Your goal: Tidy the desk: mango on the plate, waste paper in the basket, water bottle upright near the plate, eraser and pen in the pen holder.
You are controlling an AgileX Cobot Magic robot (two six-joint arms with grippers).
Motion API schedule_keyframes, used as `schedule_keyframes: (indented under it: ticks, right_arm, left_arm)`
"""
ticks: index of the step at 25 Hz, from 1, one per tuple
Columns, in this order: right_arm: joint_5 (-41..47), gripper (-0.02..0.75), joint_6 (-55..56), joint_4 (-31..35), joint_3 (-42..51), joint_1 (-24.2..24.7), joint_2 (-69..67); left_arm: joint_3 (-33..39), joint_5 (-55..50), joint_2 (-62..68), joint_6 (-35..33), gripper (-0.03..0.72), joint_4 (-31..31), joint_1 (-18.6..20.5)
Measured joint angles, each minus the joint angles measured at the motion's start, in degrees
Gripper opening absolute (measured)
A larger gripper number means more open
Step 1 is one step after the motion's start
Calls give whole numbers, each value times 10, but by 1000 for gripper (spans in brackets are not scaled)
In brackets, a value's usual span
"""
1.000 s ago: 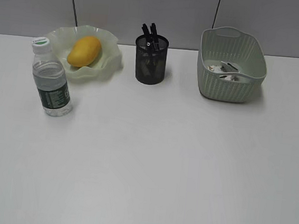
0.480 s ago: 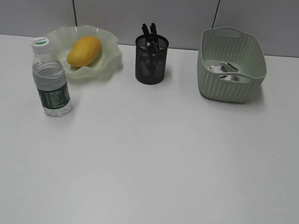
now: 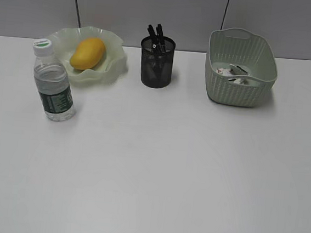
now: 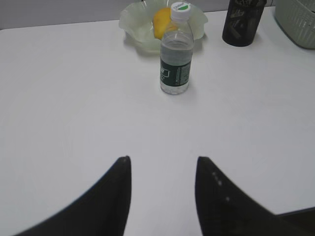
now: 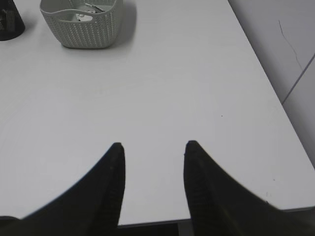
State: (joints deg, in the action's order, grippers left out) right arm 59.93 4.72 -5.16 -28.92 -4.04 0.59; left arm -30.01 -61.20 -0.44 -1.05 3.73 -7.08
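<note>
Nearest to us, the left gripper [image 4: 162, 160] is hovering over bare desk [image 3: 155, 171], its two dark fingers [image 4: 118, 196] standing apart with nothing between them. Over on the other side the right gripper [image 5: 153, 145] is doing the same, fingers parted and empty, hanging above the white tabletop close to its near edge and right-hand corner. Neither arm is showing in the exterior view.

Moving up the desk, the water bottle [image 3: 52, 80] is standing upright, white cap on top and dark green label around its lower body, sitting just in front of the plate [image 3: 112, 63] and a little to its left. The mango [image 3: 88, 53] is lying in that ruffled pale green plate, tilted along the dish.

Further along the back row, the pen holder [image 3: 157, 61] is standing in the middle, with dark pens [image 3: 155, 35] poking out over its rim; whether an eraser is sitting inside, I cannot tell through the mesh. To the right, well apart from it, the basket [image 3: 241, 89] is sitting near the wall, and the waste paper [image 3: 230, 73] is lying in its bottom, white with dark and reddish marks showing.
</note>
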Motion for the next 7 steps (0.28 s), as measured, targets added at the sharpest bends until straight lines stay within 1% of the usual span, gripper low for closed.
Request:
schedule_keyframes:
  ticks: [3, 7]
  right_arm:
    - [0, 328, 0, 0, 0, 0, 0]
    - [0, 328, 0, 1, 0, 0, 0]
  left_arm:
    - [0, 0, 0, 0, 302, 0, 3]
    - [0, 0, 0, 0, 278, 1, 25]
